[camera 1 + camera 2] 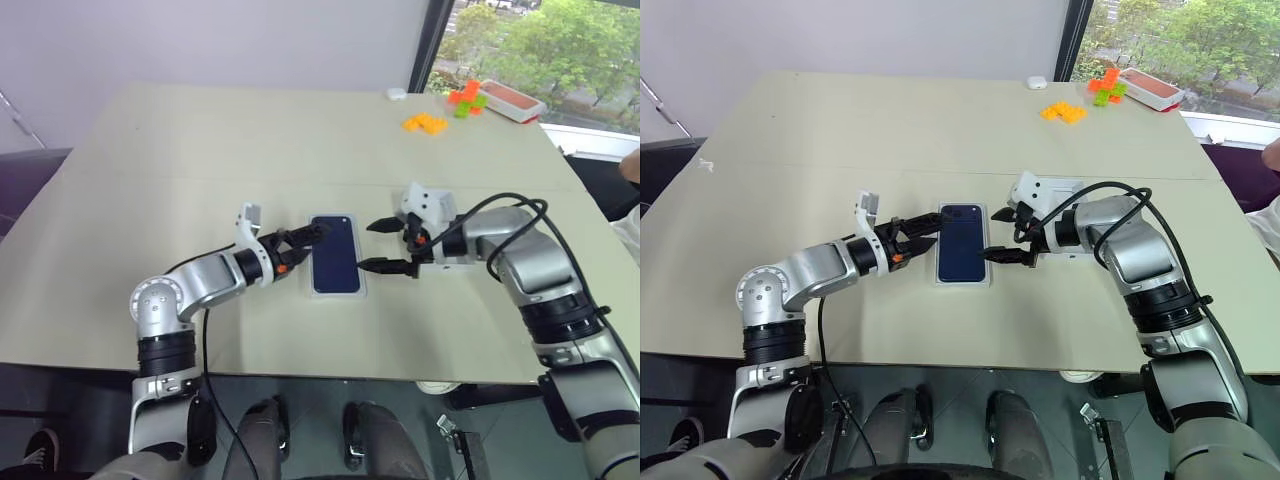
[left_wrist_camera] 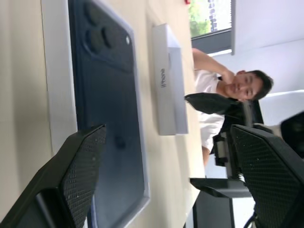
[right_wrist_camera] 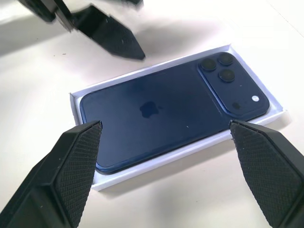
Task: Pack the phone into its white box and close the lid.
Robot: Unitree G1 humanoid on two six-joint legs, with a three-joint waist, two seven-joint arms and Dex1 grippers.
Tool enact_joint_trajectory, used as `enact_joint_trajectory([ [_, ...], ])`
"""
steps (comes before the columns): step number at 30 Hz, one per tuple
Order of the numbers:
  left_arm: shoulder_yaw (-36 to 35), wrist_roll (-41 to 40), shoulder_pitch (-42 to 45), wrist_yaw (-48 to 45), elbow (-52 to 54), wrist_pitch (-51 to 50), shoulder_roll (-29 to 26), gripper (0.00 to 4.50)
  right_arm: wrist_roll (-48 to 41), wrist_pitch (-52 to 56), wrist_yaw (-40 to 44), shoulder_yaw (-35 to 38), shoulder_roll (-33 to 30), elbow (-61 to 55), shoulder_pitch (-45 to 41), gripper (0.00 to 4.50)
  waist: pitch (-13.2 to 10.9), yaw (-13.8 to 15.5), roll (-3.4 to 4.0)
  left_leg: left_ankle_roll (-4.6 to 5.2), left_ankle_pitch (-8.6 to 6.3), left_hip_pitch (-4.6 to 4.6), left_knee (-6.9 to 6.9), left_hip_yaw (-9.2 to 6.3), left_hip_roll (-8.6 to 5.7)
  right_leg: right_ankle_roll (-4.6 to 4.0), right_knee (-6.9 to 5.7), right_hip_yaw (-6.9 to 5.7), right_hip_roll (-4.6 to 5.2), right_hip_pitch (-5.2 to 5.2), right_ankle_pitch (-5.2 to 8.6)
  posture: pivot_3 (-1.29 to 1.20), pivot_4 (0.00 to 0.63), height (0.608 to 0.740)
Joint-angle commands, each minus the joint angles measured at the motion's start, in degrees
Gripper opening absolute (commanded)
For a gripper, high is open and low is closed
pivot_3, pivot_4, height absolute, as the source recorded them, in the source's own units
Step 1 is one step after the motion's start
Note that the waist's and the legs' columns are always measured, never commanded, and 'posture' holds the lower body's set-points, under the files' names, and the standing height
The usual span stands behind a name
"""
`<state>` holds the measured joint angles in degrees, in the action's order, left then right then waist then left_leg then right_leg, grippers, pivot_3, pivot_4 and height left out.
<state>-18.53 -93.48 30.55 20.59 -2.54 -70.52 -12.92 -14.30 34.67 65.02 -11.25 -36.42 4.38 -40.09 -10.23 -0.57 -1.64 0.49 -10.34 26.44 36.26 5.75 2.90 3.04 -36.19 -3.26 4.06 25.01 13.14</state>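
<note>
Navy glass catches the eye from the head camera: the phone (image 1: 335, 254) lies back-up inside the white box (image 1: 336, 292), in the middle of the table (image 1: 200, 140), its long axis running away from the robot. The left gripper (image 1: 305, 240) stands just beside the box's left edge, jaws apart and empty. The right gripper (image 1: 388, 246) flanks the other edge, wide open, holding nothing. The lid (image 1: 1065, 186) lies behind the right wrist, so I'd judge the right arm nearer to fetch it.

From the left wrist, the lid (image 2: 168, 80) sits beyond the phone, its long axis parallel to it, with "iPhone" printed along its side wall. A person (image 2: 228, 88) sits past the table.

From the right wrist, the phone fills the box, an apple logo (image 3: 148, 109) at its centre and lenses at one end.
</note>
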Motion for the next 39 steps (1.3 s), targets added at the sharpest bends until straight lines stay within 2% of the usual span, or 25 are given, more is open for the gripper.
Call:
enact_joint_trajectory([
  [1, 0.6, -3.2, 1.2, -2.8, 3.4, 0.1, -4.1, 4.48, -0.7, 0.6, -0.2, 0.7, 0.4, -0.7, -1.8, 4.5, 0.0, 0.0, 0.01, -0.01, 0.0, -0.02, -0.01, 0.01, 0.0, 0.0, 0.0, 0.0, -0.01, 0.0, 0.0, 0.0, 0.15, 0.74],
  [3, 0.7, -1.2, 1.5, -6.4, 4.3, -0.6, -8.4, 4.48, -0.8, 1.0, -0.6, 0.7, 0.9, -0.4, -2.3, 4.5, 0.0, -0.1, 0.01, -0.01, 0.0, -0.02, -0.02, 0.01, 0.02, -0.01, 0.0, 0.0, -0.02, -0.01, 0.0, 0.0, 0.15, 0.74],
  [7, 3.5, 11.0, 1.2, -17.7, 9.4, 2.6, -16.5, 4.48, -3.3, 5.8, -2.5, 2.5, 3.4, -0.4, -4.1, 4.5, 0.0, -0.2, 0.02, -0.12, -0.06, -0.02, -0.06, 0.04, 0.02, -0.02, 0.01, 0.0, -0.05, 0.03, 0.0, 0.0, 0.15, 0.74],
  [11, 9.8, 30.0, -2.2, -37.4, 16.7, 15.5, -26.8, 4.48, -3.9, 5.8, -4.8, 4.7, 4.3, 1.0, -4.8, 4.5, 0.0, -0.1, 0.06, -0.19, -0.09, 0.03, -0.18, 0.11, 0.01, -0.03, 0.05, 0.01, 0.12, 0.15, 0.01, 0.0, 0.15, 0.74],
  [15, 13.0, 43.4, -6.0, -52.9, 17.7, 29.9, -32.3, 4.48, 0.2, 7.7, -11.9, 5.3, 3.2, 6.3, -8.1, 4.5, 0.0, -0.2, 0.09, -0.2, -0.1, 0.13, -0.38, 0.3, -0.07, -0.06, 0.15, 0.05, 0.38, 0.36, 0.01, 0.0, 0.15, 0.74],
  [18, 11.2, 47.6, -8.7, -60.8, 17.5, 41.0, -29.7, 4.48, 2.6, 11.9, -21.5, 7.8, 4.5, 9.6, -11.5, 4.5, 0.0, -0.2, 0.11, -0.21, -0.11, 0.18, -0.66, 0.43, -0.16, -0.12, 0.24, 0.14, 0.63, 0.53, -0.02, 0.0, 0.15, 0.74],
  [24, 11.3, 52.6, -8.5, -66.9, 14.4, 47.8, -26.7, 4.48, 4.8, 16.6, -23.9, 5.9, 1.8, 7.7, -11.4, 4.5, 0.0, -0.2, 0.17, -0.26, -0.03, 0.64, -0.96, 0.45, -0.14, -0.12, 0.18, 0.18, 0.63, 1.17, -0.04, 0.0, 0.15, 0.74],
  [30, 10.5, 55.0, -7.5, -66.9, 11.1, 49.4, -23.6, 4.48, 5.7, 19.4, -23.0, 4.5, -0.7, 8.5, -10.1, 4.5, 0.0, -0.2, 0.21, -0.05, 0.08, 0.92, -0.49, 0.45, -0.03, 0.21, 0.07, 0.02, 0.25, 1.24, -0.11, 0.0, 0.15, 0.74],
  [34, 9.8, 54.3, -8.2, -66.2, 12.7, 47.8, -22.5, 4.48, 1.4, 30.9, -23.2, 8.6, -0.4, 8.4, -9.7, 4.5, 0.0, -0.2, 0.21, 0.07, 0.01, 0.91, -0.08, 0.44, 0.0, 0.24, 0.0, 0.01, 0.01, 1.02, -0.12, 0.0, 0.15, 0.74],
  [39, 9.8, 54.5, -8.6, -65.9, 13.1, 47.0, -21.6, 4.48, 1.2, 36.7, -25.8, 8.2, 0.1, 9.1, -11.9, 4.5, 0.0, -0.2, 0.21, 0.22, 0.13, 0.84, 0.0, 0.4, 0.03, 0.21, -0.1, 0.02, 0.01, 0.97, -0.18, 0.0, 0.15, 0.74],
])
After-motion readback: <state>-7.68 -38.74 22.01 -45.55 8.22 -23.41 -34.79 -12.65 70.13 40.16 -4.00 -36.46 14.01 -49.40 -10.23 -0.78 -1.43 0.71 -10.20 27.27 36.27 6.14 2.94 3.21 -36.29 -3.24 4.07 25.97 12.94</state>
